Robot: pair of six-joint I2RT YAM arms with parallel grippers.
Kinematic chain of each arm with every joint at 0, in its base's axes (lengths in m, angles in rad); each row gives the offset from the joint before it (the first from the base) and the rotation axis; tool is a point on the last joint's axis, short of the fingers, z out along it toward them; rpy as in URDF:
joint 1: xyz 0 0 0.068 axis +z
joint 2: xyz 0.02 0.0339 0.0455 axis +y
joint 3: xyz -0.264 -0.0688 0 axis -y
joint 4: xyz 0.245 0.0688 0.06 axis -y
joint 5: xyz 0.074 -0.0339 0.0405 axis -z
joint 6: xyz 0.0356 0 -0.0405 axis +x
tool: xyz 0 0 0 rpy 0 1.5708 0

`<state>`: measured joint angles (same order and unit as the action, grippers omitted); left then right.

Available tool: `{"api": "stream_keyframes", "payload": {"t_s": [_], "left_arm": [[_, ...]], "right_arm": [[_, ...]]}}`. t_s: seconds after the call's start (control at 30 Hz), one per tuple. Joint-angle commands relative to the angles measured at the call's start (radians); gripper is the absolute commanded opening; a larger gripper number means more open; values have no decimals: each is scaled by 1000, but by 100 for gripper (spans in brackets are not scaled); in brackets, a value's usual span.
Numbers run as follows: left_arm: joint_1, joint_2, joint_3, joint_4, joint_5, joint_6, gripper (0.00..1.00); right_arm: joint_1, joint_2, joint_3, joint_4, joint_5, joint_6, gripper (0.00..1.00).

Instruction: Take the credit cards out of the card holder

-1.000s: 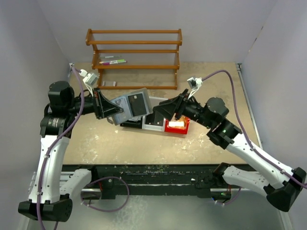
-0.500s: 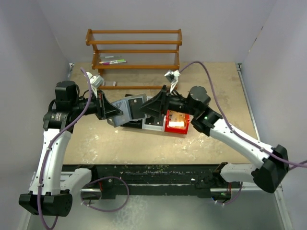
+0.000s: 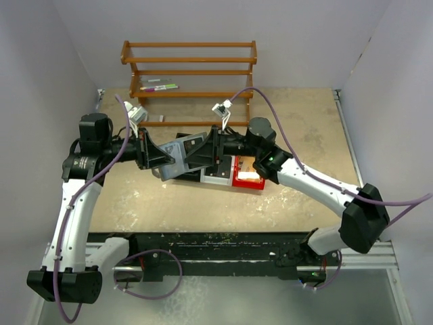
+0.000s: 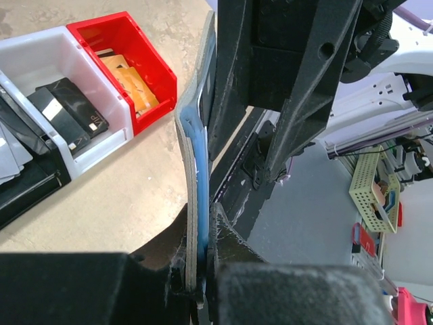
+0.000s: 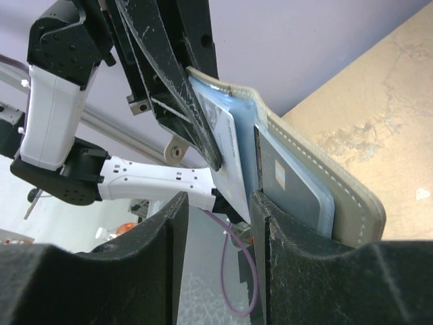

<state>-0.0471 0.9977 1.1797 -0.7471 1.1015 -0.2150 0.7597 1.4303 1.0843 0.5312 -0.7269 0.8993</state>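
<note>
Left end effector: pressed together on one edge of the card holder, which is held open in the air above the row of bins. Right end effector: fingers spread, set either side of a card projecting from the holder's pocket. Bench underneath.

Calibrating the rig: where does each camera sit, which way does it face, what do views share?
Top external: above and behind, facing down on the table; left arm, right arm show.
Left wrist: looks along the left fingers, edge-on at the card holder; red bin beyond.
Right wrist: looks between the right fingers into the card holder.
Shared: all show the card holder.
</note>
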Motion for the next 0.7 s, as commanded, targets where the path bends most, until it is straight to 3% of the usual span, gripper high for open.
{"api": "stream_keyframes", "payload": {"t_s": [0.0, 0.47, 0.67], "left_arm": [[-3, -19, 3, 34, 107, 28, 0], [-2, -45, 28, 26, 202, 34, 0], [-2, -51, 35, 33, 212, 20, 0]], "right_arm": [[2, 16, 62, 54, -3, 4, 44], [36, 55, 131, 33, -18, -23, 40], [49, 64, 80, 227, -103, 102, 22]]}}
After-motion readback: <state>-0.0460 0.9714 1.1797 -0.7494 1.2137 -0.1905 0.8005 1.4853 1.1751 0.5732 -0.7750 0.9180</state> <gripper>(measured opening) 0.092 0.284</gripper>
